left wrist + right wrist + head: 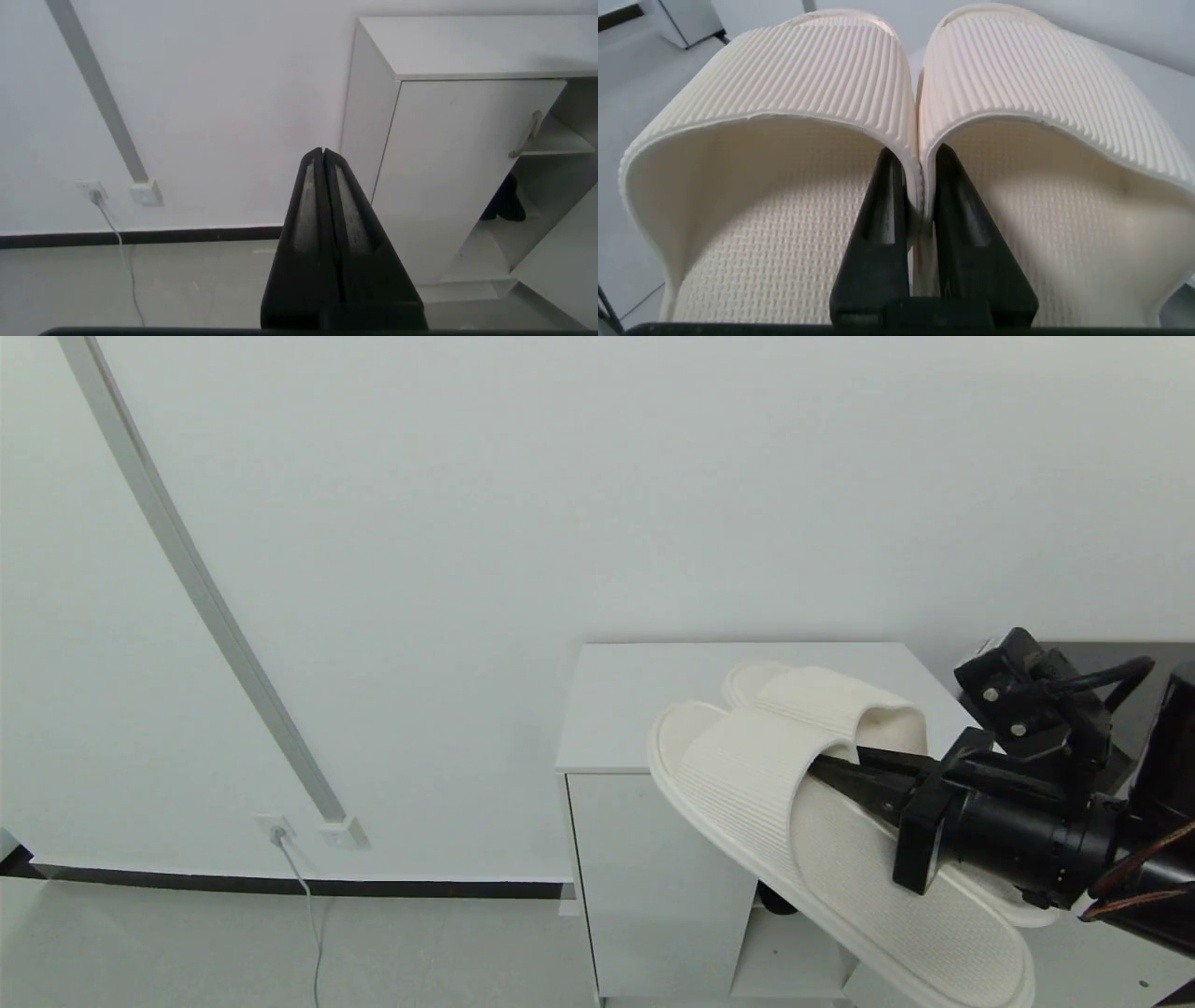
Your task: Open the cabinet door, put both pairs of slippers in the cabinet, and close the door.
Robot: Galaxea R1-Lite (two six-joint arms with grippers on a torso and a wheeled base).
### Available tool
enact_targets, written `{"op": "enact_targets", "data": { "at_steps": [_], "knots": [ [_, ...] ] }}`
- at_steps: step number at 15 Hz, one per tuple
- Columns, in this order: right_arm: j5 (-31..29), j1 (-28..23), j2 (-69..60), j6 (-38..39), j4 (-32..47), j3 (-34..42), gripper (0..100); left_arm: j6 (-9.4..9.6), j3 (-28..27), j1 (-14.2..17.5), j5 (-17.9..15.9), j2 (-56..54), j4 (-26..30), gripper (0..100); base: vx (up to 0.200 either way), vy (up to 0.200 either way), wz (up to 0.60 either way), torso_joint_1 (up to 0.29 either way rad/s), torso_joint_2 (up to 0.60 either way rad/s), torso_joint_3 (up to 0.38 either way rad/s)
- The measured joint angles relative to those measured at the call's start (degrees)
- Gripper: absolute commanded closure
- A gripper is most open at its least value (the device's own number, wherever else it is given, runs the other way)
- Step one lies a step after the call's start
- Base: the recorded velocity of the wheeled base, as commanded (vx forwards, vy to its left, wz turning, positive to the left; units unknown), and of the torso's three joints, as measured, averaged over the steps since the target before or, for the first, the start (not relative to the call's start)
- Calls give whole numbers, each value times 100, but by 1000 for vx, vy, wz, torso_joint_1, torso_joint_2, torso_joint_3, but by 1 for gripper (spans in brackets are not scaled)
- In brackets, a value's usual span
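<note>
I am seeing the right gripper (840, 773) holding one pair of white slippers (747, 784) up in the air, between the head camera and the white cabinet (653, 700). In the right wrist view one finger is sitting inside each slipper, under the ribbed uppers, and the jaws are clamping the two inner walls of the slippers (785, 112) together between them. The pair is lying side by side with the toes pointing away from the right gripper (920, 173) and towards the wall, and it is tilting, with the heels lower than the toes.

The cabinet is standing against the wall. Its door (653, 877) is standing open, and in the left wrist view I am looking past the door (458, 168) and its handle (528, 135) at a shelf (556, 140) inside the cabinet (448, 47). A dark thing (505, 201) is sitting low inside; I cannot tell what it is.

The left gripper (322, 215) is hanging out to the left of the cabinet, jaws pressed together with nothing between them. A wall socket (274, 828) with a cable is showing low on the wall.
</note>
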Motion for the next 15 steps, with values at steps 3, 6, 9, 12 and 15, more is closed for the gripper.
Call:
{"op": "enact_targets", "data": {
  "at_steps": [3,6,9,12,15],
  "knots": [
    [2,-46,-2,-20,-20,88,100,2,0,2,0,0,0,100,0,0,0,0,0,0],
    [0,-57,5,-20,-9,94,100,13,0,2,0,0,0,100,0,-133,0,2,2,3],
    [2,-55,11,-20,0,105,100,11,0,2,0,0,0,100,0,-200,0,1,2,6],
    [-9,-57,39,-26,16,127,100,10,2,0,2,0,-5,100,0,-200,0,7,2,-1],
    [0,-57,61,-28,0,174,100,18,0,2,0,0,2,100,0,-200,0,-1,2,4]
  ]
}}
